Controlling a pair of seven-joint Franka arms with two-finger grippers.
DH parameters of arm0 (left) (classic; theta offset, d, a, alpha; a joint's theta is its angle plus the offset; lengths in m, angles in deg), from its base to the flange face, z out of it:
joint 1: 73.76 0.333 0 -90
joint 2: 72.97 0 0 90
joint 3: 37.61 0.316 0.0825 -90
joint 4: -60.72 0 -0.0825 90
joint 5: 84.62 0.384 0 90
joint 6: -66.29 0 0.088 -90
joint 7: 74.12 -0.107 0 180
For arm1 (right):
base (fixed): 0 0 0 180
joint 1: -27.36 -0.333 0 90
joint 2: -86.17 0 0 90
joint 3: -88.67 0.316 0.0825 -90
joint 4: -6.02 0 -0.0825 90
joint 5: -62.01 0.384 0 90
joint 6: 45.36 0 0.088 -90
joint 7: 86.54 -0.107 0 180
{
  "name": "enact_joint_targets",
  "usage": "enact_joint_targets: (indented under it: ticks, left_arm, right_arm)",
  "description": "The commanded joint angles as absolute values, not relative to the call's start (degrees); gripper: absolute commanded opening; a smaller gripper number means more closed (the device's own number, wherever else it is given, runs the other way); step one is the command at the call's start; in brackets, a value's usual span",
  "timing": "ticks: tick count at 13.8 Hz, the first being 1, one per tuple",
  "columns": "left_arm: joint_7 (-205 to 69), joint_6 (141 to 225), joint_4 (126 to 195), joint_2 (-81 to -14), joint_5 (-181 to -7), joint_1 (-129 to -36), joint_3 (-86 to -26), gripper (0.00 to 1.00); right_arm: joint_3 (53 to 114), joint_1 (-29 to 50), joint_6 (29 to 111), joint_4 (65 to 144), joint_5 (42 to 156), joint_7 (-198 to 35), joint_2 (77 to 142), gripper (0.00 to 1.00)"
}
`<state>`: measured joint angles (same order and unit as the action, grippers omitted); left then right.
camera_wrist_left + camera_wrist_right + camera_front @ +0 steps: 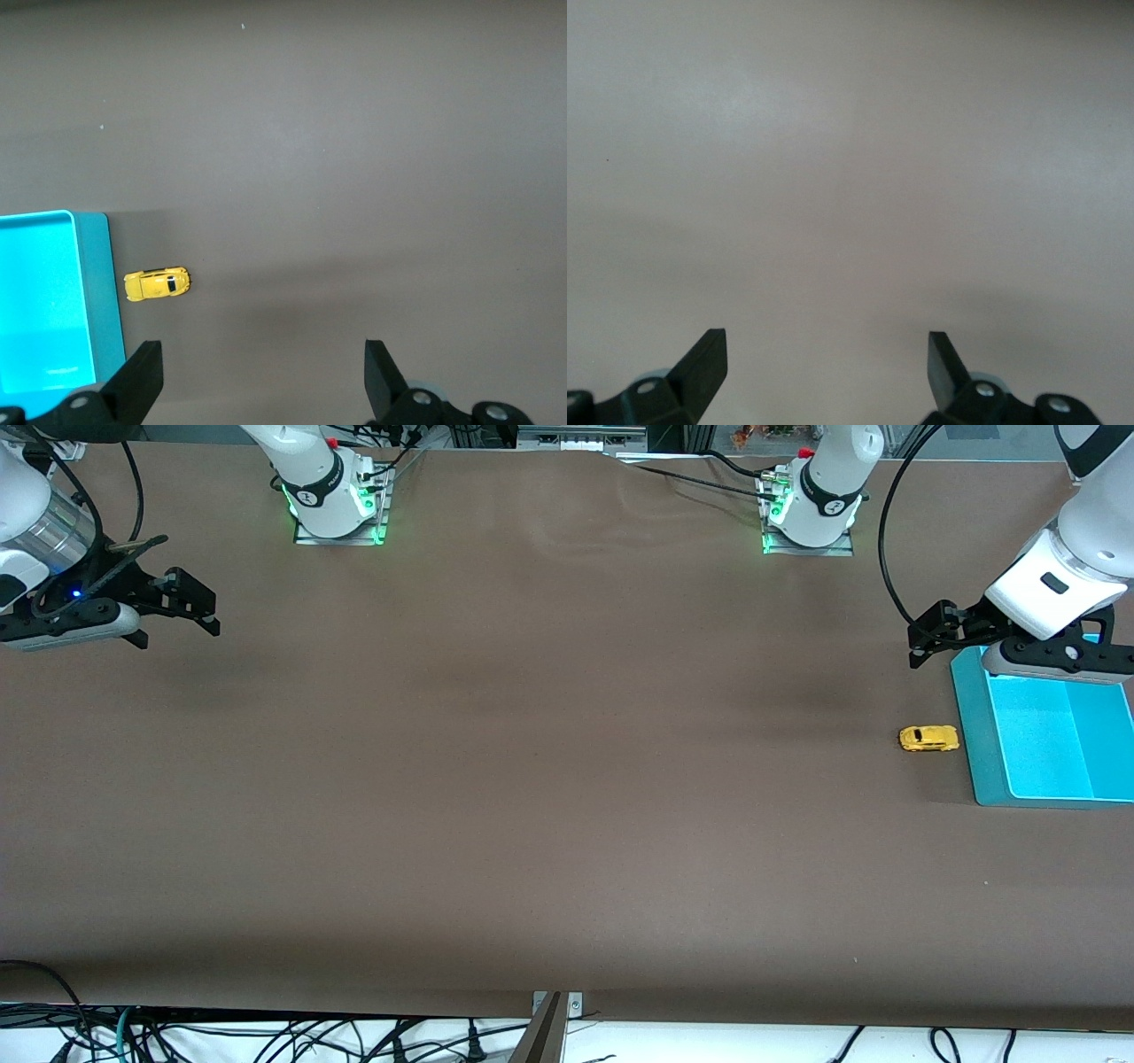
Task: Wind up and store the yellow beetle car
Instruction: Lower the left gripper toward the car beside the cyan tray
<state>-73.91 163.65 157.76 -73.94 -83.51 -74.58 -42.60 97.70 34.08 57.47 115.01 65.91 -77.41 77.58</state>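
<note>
We find the yellow beetle car [928, 738] on the brown desk [532, 779], just beside a turquoise tray [979, 779]. Above the tray's edge, the left hand [926, 638] hangs spread wide. The right hand [190, 602] waits wide, empty, over its own end.

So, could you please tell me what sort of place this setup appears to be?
Most likely a robotics lab: two bench-mounted arms over a brown-covered table, loose cables along its edge, and only a yellow beetle car beside a teal tray.
</note>
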Motion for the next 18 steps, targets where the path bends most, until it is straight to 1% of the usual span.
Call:
enact_joint_targets:
  ticks: [1, 5, 6, 9, 10, 11, 15, 18]
  left_arm:
    - [-73.7, 161.7, 155.6, -72.7, -85.0, -74.5, -42.6, 1.00]
    - [-74.1, 159.7, 155.7, -71.5, -84.9, -74.5, -43.2, 1.00]
    - [-73.9, 159.1, 155.8, -71.0, -85.0, -74.5, -43.2, 1.00]
    - [-75.0, 152.5, 156.0, -68.3, -84.3, -74.0, -43.1, 1.00]
    - [-75.2, 151.4, 156.3, -68.1, -84.0, -73.8, -42.7, 1.00]
    - [-77.4, 151.0, 156.6, -67.3, -83.9, -71.8, -42.5, 1.00]
    - [-97.5, 152.9, 154.4, -60.3, -83.9, -62.7, -42.6, 1.00]
    - [-119.9, 162.3, 155.4, -57.7, -81.2, -59.4, -42.5, 1.00]
  right_arm:
    - [96.8, 33.7, 56.0, 112.5, 64.6, -77.7, 78.3, 1.00]
    - [96.2, 34.1, 54.2, 110.4, 64.0, -77.7, 78.9, 1.00]
    - [95.3, 34.1, 53.4, 109.3, 63.9, -77.7, 78.9, 1.00]
    - [94.0, 34.1, 50.1, 107.7, 63.7, -77.7, 79.1, 1.00]
    - [93.9, 34.0, 50.1, 107.7, 63.2, -77.8, 79.1, 1.00]
    - [93.9, 34.0, 50.3, 107.6, 61.9, -77.9, 79.2, 1.00]
    - [93.9, 34.1, 50.6, 107.6, 61.5, -78.3, 79.9, 1.00]
    - [93.9, 34.0, 51.0, 107.5, 61.5, -78.3, 80.0, 1.00]
